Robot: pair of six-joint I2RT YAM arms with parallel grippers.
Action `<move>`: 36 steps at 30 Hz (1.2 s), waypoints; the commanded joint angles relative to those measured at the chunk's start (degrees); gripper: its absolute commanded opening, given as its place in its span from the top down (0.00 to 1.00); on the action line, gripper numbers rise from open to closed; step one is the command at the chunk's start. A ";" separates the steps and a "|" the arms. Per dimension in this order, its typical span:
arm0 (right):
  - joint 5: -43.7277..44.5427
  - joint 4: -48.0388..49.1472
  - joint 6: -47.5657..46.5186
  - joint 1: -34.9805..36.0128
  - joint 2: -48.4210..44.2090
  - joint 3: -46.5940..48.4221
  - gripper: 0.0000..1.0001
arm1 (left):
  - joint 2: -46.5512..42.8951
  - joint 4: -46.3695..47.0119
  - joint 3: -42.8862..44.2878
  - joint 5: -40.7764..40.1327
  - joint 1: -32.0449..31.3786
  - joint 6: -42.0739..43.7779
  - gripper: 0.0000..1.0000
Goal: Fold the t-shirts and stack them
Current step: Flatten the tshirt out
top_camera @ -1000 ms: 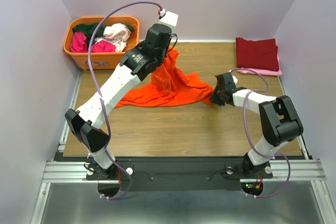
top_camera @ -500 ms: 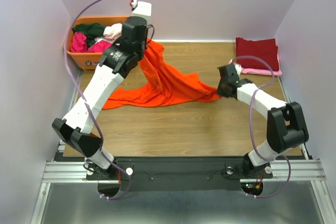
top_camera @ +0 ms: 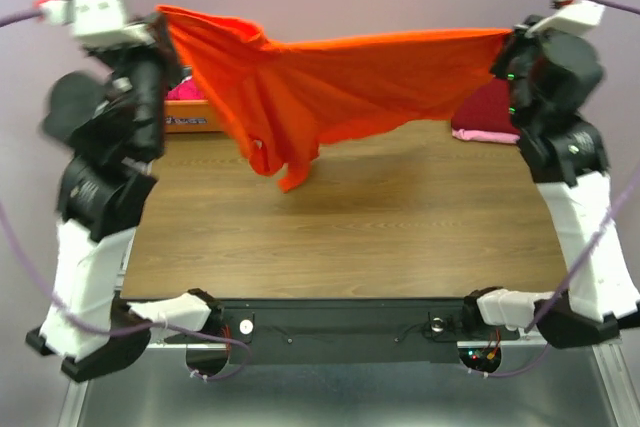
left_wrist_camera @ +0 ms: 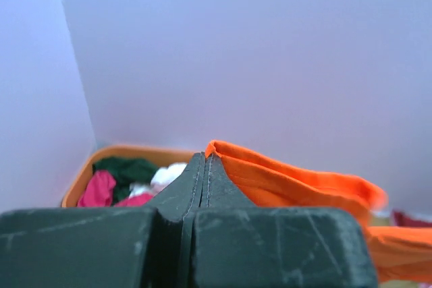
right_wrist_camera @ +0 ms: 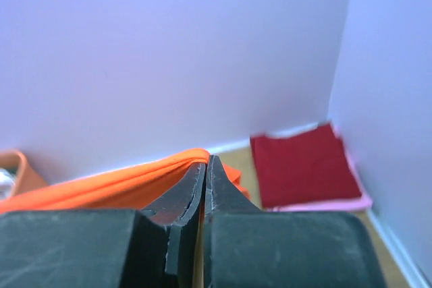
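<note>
Over the table (top_camera: 350, 237), the orange t-shirt (top_camera: 340, 82) spans left gripper (left_wrist_camera: 204, 160) to right gripper (right_wrist_camera: 206, 163).

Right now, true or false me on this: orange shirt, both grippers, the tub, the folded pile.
1. The orange t-shirt hangs in the air, stretched between the left gripper and the right gripper. True.
2. The left gripper is open and empty. False: it is shut on the orange t-shirt's edge.
3. The right gripper is shut on the orange t-shirt. True.
4. The tub is empty. False: loose shirts lie in it.
5. The folded dark red t-shirt lies in the tub. False: it lies on a pink t-shirt by the right wall.
</note>
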 commanded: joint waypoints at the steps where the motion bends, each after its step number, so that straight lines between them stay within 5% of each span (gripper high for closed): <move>1: 1.50 -0.41 -6.84 -0.14 -5.72 5.14 0.99 | -6.62 7.85 2.67 3.28 0.22 0.36 1.00; 11: -13.18 -0.41 -12.66 -0.14 -18.47 6.55 0.99 | -16.21 5.84 3.99 16.56 0.22 -5.09 1.00; 19: -17.49 -0.50 -14.33 -0.14 -21.20 -0.99 0.99 | -14.11 0.74 1.01 11.04 0.22 -3.16 1.00; 28: -15.47 0.20 -13.45 -0.14 -13.56 -15.41 0.99 | -7.00 10.30 -26.05 3.12 1.35 0.71 1.00; 32: -13.10 4.76 -15.20 -0.14 -7.07 -23.14 0.99 | -0.68 18.90 -37.82 7.49 6.79 0.71 1.00; 36: -9.59 14.16 -18.28 -0.22 2.93 -30.62 0.99 | 11.18 26.12 -39.70 11.64 12.86 -0.17 1.00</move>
